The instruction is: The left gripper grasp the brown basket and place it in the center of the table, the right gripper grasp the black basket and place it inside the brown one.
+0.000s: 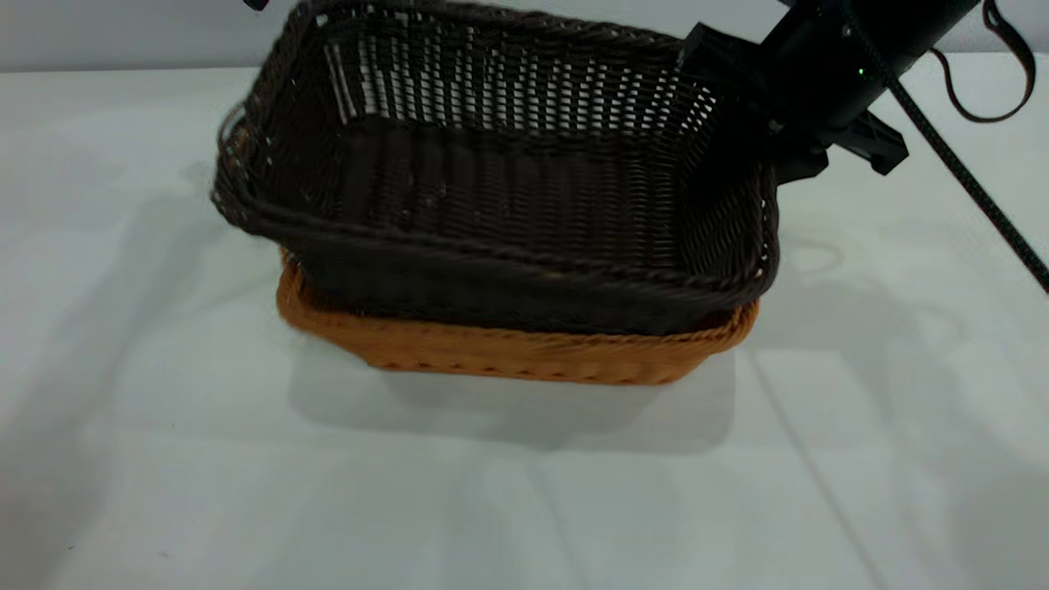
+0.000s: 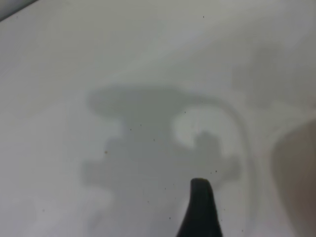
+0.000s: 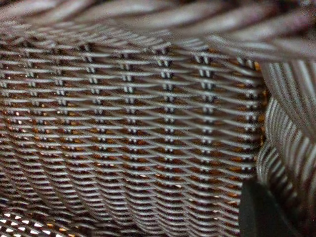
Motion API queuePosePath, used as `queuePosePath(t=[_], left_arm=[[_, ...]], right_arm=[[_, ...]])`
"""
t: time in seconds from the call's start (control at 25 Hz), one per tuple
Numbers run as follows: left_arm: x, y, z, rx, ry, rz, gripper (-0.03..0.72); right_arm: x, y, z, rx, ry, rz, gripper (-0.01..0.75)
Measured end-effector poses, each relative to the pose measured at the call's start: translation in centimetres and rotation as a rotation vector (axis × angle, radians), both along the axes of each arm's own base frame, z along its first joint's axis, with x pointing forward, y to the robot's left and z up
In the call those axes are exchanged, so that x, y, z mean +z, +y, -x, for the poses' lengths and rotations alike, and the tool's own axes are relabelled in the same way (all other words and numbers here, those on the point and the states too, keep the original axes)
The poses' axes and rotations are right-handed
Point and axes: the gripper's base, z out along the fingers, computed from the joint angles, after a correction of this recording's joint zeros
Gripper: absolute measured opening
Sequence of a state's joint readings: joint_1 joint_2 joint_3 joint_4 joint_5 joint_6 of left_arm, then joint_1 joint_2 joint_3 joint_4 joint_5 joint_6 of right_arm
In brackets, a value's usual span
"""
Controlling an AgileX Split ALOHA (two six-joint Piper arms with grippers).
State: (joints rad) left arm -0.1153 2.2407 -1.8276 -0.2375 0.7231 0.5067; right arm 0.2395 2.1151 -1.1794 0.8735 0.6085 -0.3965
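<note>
The black basket [image 1: 508, 180] is tilted, its left end raised, and its lower edge sits inside the brown basket [image 1: 508, 352], which rests on the white table [image 1: 164, 459] near the middle. My right gripper [image 1: 770, 139] is shut on the black basket's right end wall. The right wrist view shows the dark weave [image 3: 128, 123] close up, orange showing through it, with one fingertip [image 3: 261, 210] against the wall. My left gripper [image 1: 256, 4] is barely in view at the top left, away from both baskets. Its wrist view shows one fingertip [image 2: 200, 210] above bare table [image 2: 148, 74], holding nothing.
The right arm's black cable [image 1: 967, 180] runs down across the right side of the table. Bare tabletop lies in front of and on both sides of the baskets.
</note>
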Motion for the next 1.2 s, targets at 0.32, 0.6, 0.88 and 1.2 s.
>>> queuePosePath(t=[0.32,0.6,0.88,1.2], left_arm=[[0.0,0.0,0.0,0.000,0.003,0.000,0.534],[0.0,0.0,0.0,0.000,0.003,0.000,0.534],[4.3,0.1,0.8,0.009,-0.073,0.015,0.534],[19.5,0.9,9.4,0.079,-0.160,0.097,0.534]], right_arm=[[-1.5,-0.4,-0.5,-0.017,-0.036,0.046,0.104],[-1.3,-0.4,-0.7,-0.053,-0.035,0.027,0.388],[1.8,-4.9,-2.0,-0.077,-0.137,0.020,0.619],[16.3,-12.2,0.8,-0.088,-0.460,-0.019,0.554]])
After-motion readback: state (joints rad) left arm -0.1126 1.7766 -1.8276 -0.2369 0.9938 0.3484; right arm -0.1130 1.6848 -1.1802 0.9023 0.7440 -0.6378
